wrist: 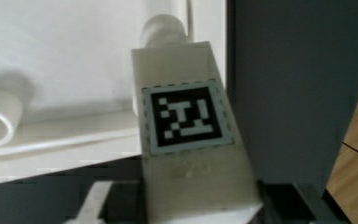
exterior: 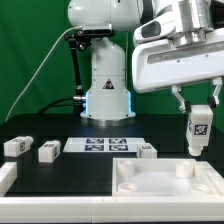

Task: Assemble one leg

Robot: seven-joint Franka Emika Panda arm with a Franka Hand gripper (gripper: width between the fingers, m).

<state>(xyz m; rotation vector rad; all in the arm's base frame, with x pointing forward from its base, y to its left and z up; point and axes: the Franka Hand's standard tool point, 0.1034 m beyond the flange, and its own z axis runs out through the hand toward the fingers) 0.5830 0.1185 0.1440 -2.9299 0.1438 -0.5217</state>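
At the table's front left corner a white part [exterior: 5, 178] shows, cut off by the picture's edge. Near the left edge stand one white block [exterior: 14, 146] and a second block [exterior: 47, 152] just beside it. Mid-table, in front of my base [exterior: 105, 85], the marker board [exterior: 107, 146] lies flat, with a third block [exterior: 147, 151] near its right end. The large white tray-like piece [exterior: 165, 168] fills the front right corner. By the right edge my claw [exterior: 199, 108] pinches the leg [exterior: 199, 130] by its upper end. It hangs roughly upright, tag toward the front edge, above that piece's back right part, seemingly not touching it. From my wrist its tag [wrist: 194, 115] reads plainly.
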